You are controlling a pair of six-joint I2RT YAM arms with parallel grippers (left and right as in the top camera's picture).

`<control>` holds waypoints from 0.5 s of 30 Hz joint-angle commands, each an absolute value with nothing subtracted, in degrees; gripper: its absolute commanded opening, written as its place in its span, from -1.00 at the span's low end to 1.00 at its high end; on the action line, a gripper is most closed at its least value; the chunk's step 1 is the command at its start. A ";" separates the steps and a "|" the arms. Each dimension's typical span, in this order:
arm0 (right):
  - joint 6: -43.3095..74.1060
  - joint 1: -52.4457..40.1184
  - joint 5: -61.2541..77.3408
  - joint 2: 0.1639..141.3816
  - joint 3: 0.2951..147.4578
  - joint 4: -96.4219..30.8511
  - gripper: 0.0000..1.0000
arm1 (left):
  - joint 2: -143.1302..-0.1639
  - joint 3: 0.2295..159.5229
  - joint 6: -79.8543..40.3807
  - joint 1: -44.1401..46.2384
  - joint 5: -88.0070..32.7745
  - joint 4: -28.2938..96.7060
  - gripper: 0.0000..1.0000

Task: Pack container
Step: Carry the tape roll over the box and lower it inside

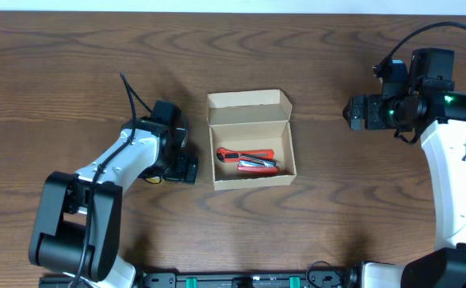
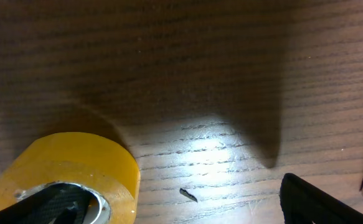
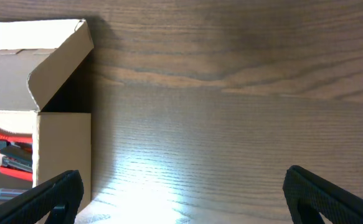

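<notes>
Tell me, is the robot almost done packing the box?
Partly. The red tools already lie in the open container. The left gripper, open, sits at the yellow tape roll, not gripping yet. Probably left: tape in, lid shut. The right gripper hangs open.

Matt tan cardboard container (image 1: 248, 110), glossy yellow tape roll (image 2: 75, 163), grained wooden table (image 1: 360, 200).

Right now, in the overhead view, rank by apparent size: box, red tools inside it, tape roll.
1. Box
2. Red tools
3. Tape roll: only a yellow sliver shows, the rest is hidden, so its rank is unsure.
</notes>
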State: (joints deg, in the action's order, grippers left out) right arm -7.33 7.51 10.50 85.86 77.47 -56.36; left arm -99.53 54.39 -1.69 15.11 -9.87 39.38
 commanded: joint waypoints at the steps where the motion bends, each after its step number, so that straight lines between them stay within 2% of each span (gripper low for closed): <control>1: -7.84 7.84 10.96 86.15 77.52 -56.58 0.98 | -100.40 51.88 -1.96 15.03 -9.96 38.70 0.91; 4: -7.81 7.86 10.96 86.15 77.52 -56.60 0.99 | -100.40 51.88 -1.93 15.03 -10.00 38.48 0.99; 5: -7.81 7.84 10.96 86.15 77.52 -56.60 0.98 | -100.40 51.88 -1.93 15.03 -10.13 38.41 0.90; 6: -7.81 7.84 10.96 86.15 77.52 -56.60 0.98 | -100.40 51.90 -1.93 15.03 -10.15 38.20 0.58; 8: -7.81 7.84 10.96 86.15 77.52 -56.62 0.98 | -100.40 51.90 -1.91 15.03 -10.09 37.69 -0.44; 10: -7.81 7.84 10.96 86.15 77.52 -56.62 0.98 | -100.40 51.90 -1.89 15.03 -10.07 37.15 -0.85; 15: -7.81 7.86 10.96 86.15 77.52 -56.62 0.98 | -100.38 52.21 -1.93 15.03 -10.15 36.80 -0.88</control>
State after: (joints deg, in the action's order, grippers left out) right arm -7.31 7.51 10.52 85.86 77.47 -56.40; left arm -98.85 53.06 -1.69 15.00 -9.85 37.19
